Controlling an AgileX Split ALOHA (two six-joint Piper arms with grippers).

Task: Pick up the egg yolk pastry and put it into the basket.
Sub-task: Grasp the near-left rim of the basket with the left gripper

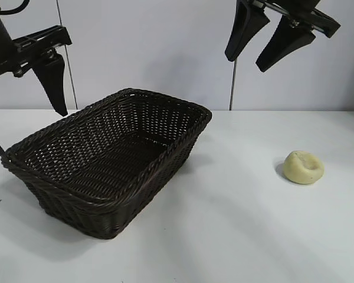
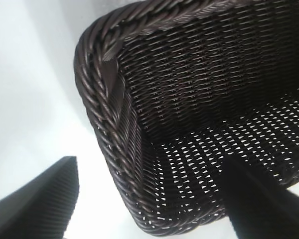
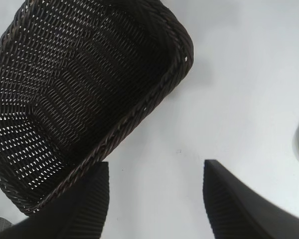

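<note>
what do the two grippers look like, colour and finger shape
Both are matte black. The right gripper has two long wedge-shaped fingers tapering to blunt tips; its wrist view shows fine ribbing on the pads. The left gripper has a similar tapered finger, ribbed too, with a black cable looping above.

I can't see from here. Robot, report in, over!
Left gripper and right gripper both up high, fingers open, holding nothing. Egg yolk pastry on the table, right of the basket. Nothing in the way.
</note>
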